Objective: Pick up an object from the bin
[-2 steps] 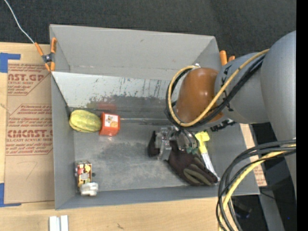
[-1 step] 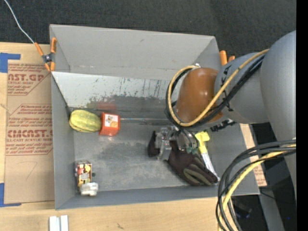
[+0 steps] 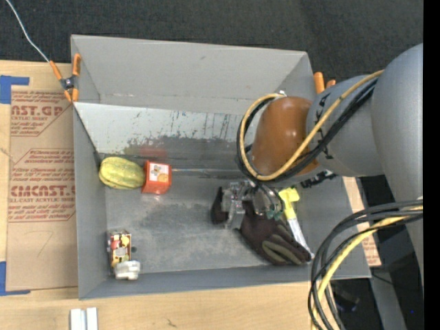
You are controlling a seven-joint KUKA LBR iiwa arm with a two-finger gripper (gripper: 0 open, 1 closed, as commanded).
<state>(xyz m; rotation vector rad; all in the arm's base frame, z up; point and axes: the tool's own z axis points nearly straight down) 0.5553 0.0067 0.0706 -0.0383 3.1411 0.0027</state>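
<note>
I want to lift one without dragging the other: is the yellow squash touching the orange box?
Touching. The camera view shows the squash's right end against the box's left side, with no gap between them.

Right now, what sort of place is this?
Probably a robotics lab test station: a cabled robot arm reaches into a grey metal bin holding unrelated oddments, like a yellow-green squash and a dark glove.

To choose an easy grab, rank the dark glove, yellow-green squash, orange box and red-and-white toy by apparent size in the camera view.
1. dark glove, clearly the largest
2. yellow-green squash
3. orange box and red-and-white toy: these look about alike, so they are not ranked against each other.
</note>
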